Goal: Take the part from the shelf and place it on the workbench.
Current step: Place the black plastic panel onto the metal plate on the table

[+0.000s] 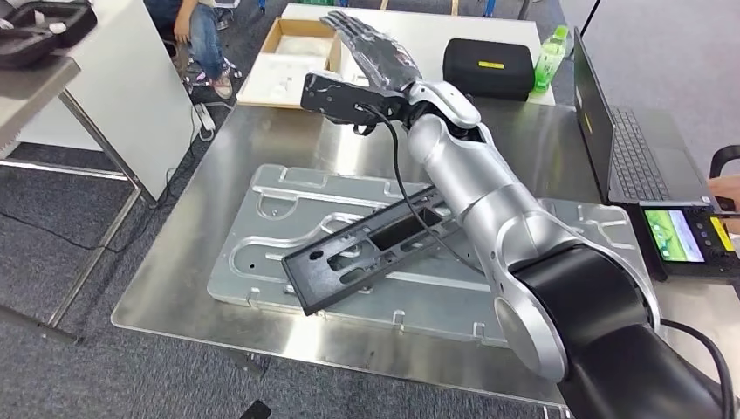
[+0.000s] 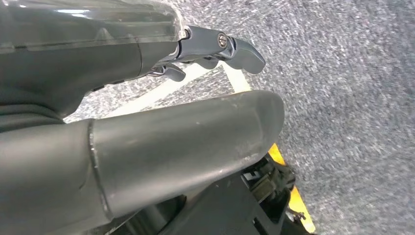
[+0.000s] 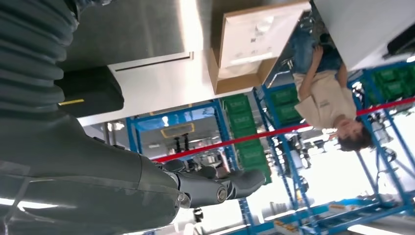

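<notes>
Right hand [image 1: 371, 48] raised, fingers [image 1: 349, 30] spread; part [image 1: 366, 249] free.

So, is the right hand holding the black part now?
No, the right hand is raised with fingers apart, and the black part lies on the workbench.

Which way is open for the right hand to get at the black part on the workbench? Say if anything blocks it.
Probably from above. The right hand hangs raised and empty beyond the black part, which lies flat on the grey plate with nothing over it except the robot's own forearm.
</notes>
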